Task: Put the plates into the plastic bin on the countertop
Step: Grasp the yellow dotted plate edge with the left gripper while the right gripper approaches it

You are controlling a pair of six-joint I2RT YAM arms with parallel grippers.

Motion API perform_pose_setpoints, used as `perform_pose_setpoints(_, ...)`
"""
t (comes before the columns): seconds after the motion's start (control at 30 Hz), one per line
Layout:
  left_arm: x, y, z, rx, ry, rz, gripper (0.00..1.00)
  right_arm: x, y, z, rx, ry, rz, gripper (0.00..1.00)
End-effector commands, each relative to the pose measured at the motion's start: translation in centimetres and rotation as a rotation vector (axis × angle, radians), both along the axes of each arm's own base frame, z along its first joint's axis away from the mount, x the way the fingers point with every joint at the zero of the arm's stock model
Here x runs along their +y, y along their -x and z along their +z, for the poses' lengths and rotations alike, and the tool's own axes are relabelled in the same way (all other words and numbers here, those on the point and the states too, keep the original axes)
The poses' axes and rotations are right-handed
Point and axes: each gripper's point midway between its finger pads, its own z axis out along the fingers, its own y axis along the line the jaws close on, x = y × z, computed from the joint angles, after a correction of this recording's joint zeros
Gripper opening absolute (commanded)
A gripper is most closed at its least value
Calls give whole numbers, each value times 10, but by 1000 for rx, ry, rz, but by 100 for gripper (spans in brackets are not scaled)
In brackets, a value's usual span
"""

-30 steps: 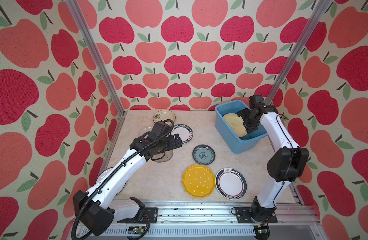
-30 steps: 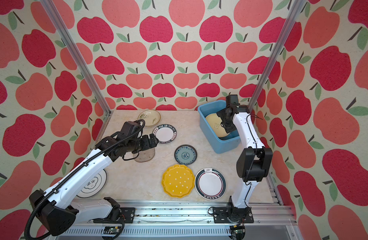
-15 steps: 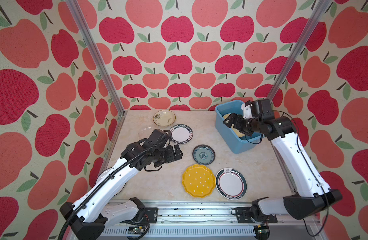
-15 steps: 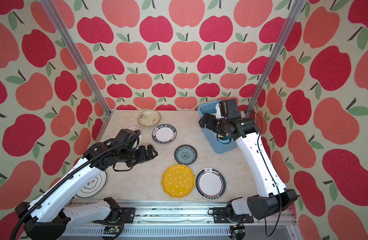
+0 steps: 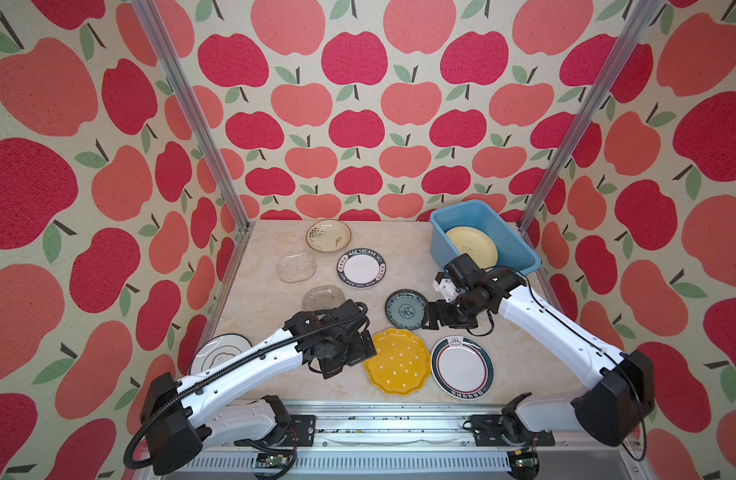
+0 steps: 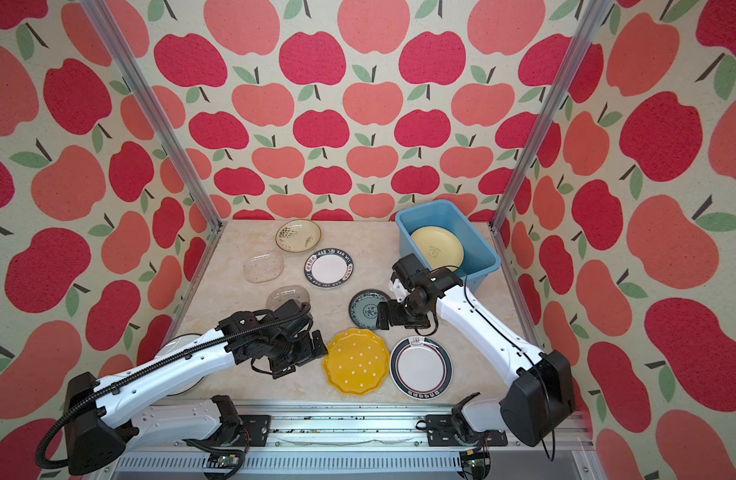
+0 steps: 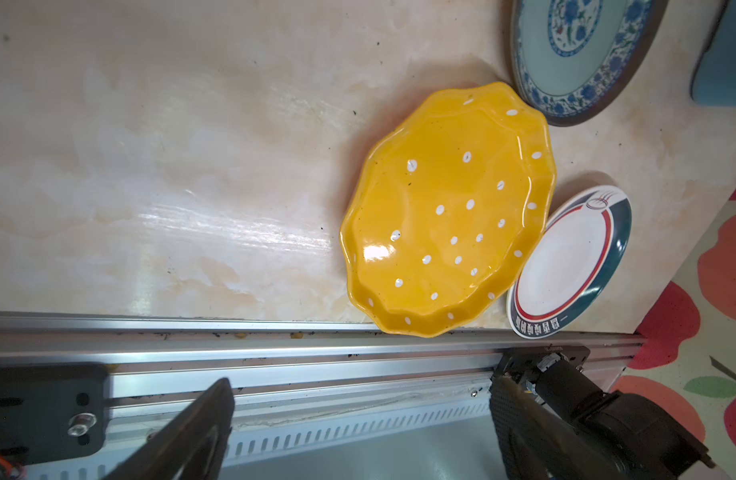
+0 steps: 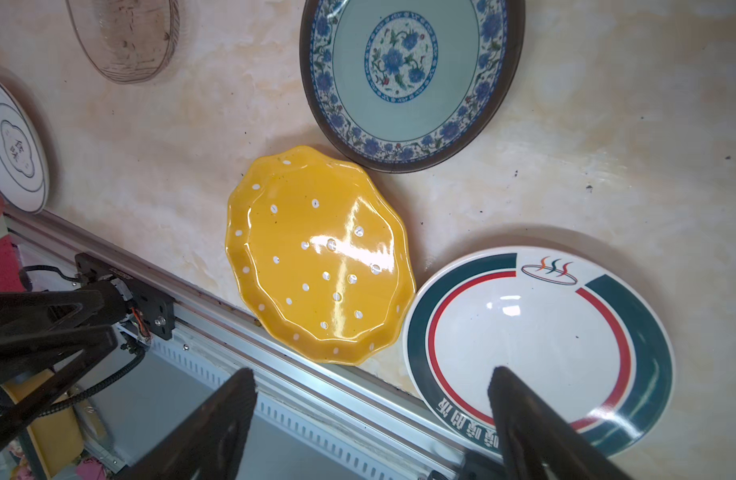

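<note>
In both top views a pale plate (image 5: 472, 247) lies in the bin (image 5: 441, 249) at the far right of the countertop (image 5: 266, 307); the rest lie flat across it, outside the bin. The left gripper (image 5: 364, 349) hangs just beside the yellow plate (image 5: 397, 361) and the right gripper (image 5: 429, 319) just beside the blue plate (image 5: 406, 309), both spread wide and empty. The left wrist view adds what those miss: the yellow plate's raised scalloped rim, its edge reaching the front rail (image 7: 233, 328) and touching the striped plate (image 7: 570, 262). The right wrist view shows the blue plate's upturned dark rim and a glass plate (image 8: 125, 37) beyond. All look stiff, glazed, slippery and breakable, and moderately heavy. The raised rim seems the only hold, one finger slid under and one above, closing gently lest the plate skate away.
</note>
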Motion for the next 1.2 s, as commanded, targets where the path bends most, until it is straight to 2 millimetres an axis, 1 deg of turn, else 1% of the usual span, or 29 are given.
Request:
perform_pose_setpoints(0.0, -11, -11, -7, 10, 83, 219, 98, 7, 2, -19, 18, -9, 68, 91)
perform_pose_setpoints(0.17, -20, -12, -29, 29, 58, 247, 98, 13, 1, -43, 60, -6, 106, 91)
perform_pose_setpoints(0.27, -26, -9, -42, 50, 45, 246, 98, 17, 4, -56, 90, -12, 117, 90)
perform_pose_setpoints(0.43, -30, -4, -60, 70, 42, 280, 97, 24, 2, -66, 124, -13, 147, 88)
perform_pose_setpoints(0.5, -31, -3, -66, 76, 40, 289, 96, 26, 1, -73, 147, -9, 152, 88)
perform_pose_setpoints(0.6, -35, -4, -70, 82, 32, 286, 93, 28, 1, -83, 180, 4, 157, 86)
perform_pose_setpoints(0.9, -39, -1, -92, 114, 16, 300, 85, 38, 2, -95, 233, -4, 194, 80)
perform_pose_setpoints(1.0, -41, -2, -95, 110, 24, 306, 82, 40, 3, -99, 250, -4, 207, 78)
perform_pose_setpoints(1.17, -42, -3, -96, 109, 17, 308, 74, 44, 5, -106, 277, -7, 217, 73)
